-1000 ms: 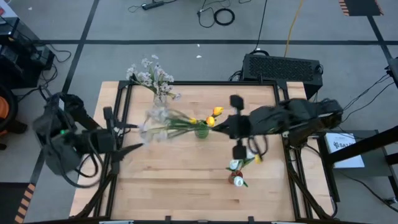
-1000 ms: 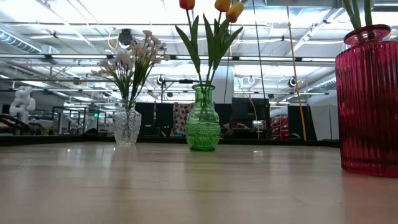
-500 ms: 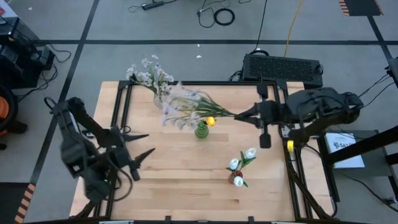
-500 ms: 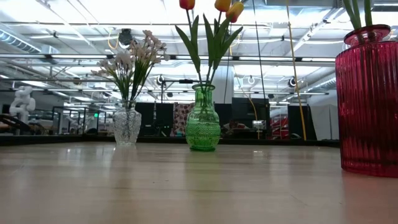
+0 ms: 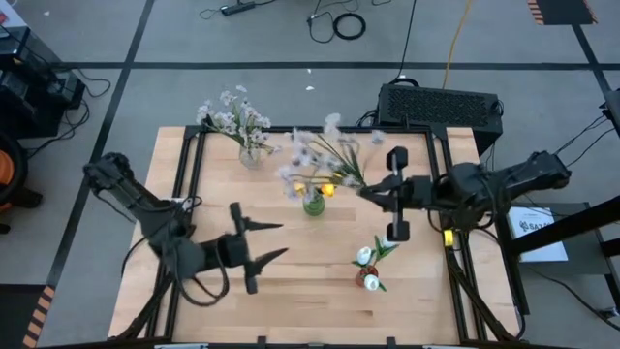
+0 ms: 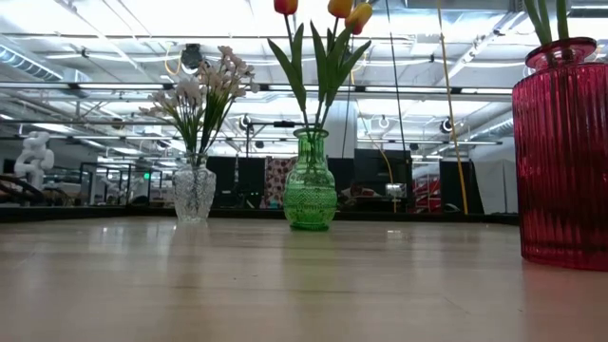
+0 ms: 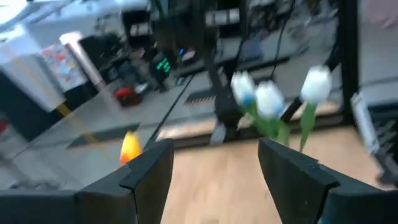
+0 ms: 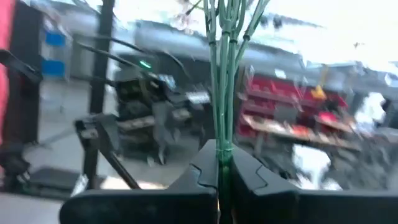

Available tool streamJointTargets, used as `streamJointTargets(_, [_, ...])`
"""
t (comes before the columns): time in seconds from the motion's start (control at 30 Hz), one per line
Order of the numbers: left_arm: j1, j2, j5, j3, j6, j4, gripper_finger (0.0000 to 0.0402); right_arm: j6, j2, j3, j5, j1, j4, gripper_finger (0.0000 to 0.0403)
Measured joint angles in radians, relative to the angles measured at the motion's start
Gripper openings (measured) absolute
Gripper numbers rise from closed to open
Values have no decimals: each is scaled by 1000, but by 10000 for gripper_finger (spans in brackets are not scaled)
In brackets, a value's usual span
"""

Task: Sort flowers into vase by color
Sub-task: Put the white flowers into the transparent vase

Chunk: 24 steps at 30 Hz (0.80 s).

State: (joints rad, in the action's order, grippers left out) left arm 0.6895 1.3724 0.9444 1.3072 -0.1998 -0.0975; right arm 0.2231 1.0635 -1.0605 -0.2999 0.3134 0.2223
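Note:
My right gripper is shut on a bushy spray of pale blossoms, held in the air just beyond the green vase with its orange-yellow tulips. A second pale spray stands in the clear vase at the far left. White tulips stand in the red vase. My left gripper is open over the near-middle of the table, pointing right; its wrist view looks between the fingers toward the white tulips. My right gripper pinches the spray's bundled green stems between its two fingers. It comes in roughly level from the table's right. The stems run on past the fingertips and fan out. The spray is lifted clear of the table, and its blossoms lie to the far left of the gripper.
A black box sits beyond the table's far right corner. Black frame rails run along the table's left and right sides. Bare wood lies between the left gripper and the red vase.
The spray lay across the table's middle, toward the left arm. It has swung up toward the far right and now stands over the green vase, still in my right gripper. My open left gripper has moved right and a little nearer, toward the middle.

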Motion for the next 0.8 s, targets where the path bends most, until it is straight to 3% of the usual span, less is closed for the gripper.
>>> streamJointTargets(0.1, [-73, 0, -158, 0, -49, 124, 242, 15, 47, 31, 60, 1, 131, 0])
streamJointTargets(0.27, [-194, 0, -400, 0, -50, 232, 242, -6, 132, 32, 122, 1, 172, 0])
streamJointTargets(0.57, [-347, 11, -609, 0, -43, 381, 242, 2, 181, 17, 121, 9, 224, 0])
streamJointTargets(0.8, [-385, 93, -728, 0, -43, 571, 242, 10, 183, 18, 120, 9, 217, 0])
